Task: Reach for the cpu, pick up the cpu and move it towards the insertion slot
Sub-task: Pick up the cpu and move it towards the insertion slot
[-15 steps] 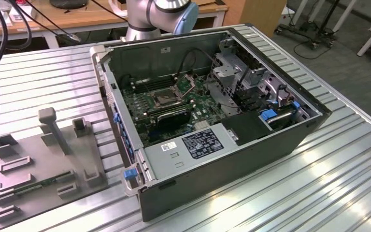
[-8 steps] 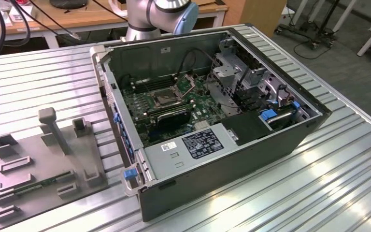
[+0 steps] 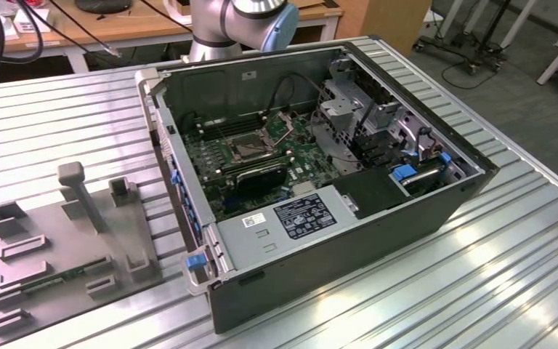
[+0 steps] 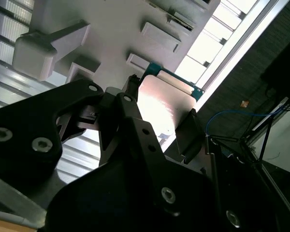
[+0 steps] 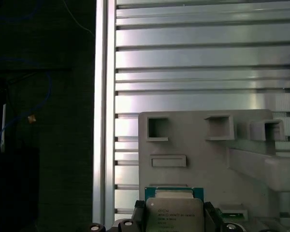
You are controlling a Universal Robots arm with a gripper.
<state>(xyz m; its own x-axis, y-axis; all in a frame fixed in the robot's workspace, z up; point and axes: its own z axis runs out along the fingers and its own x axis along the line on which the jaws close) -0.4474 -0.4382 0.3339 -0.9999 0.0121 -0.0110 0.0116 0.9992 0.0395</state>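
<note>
Tool [image 4: 160, 112] grips cpu [image 5: 174, 212] abv grey tray [image 5: 198, 145], ribbed metal tbl [image 5: 193, 63]; dark floor [image 5: 48, 96] beside.

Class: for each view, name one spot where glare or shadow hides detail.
Second wrist view: glare whitens the cpu. First wrist view: the floor beside the table is lost in shadow. Exterior view: bright streaks on the table slats.

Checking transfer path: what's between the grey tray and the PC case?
Only bare ribbed table, in the exterior view; the tray and case stand apart.
</note>
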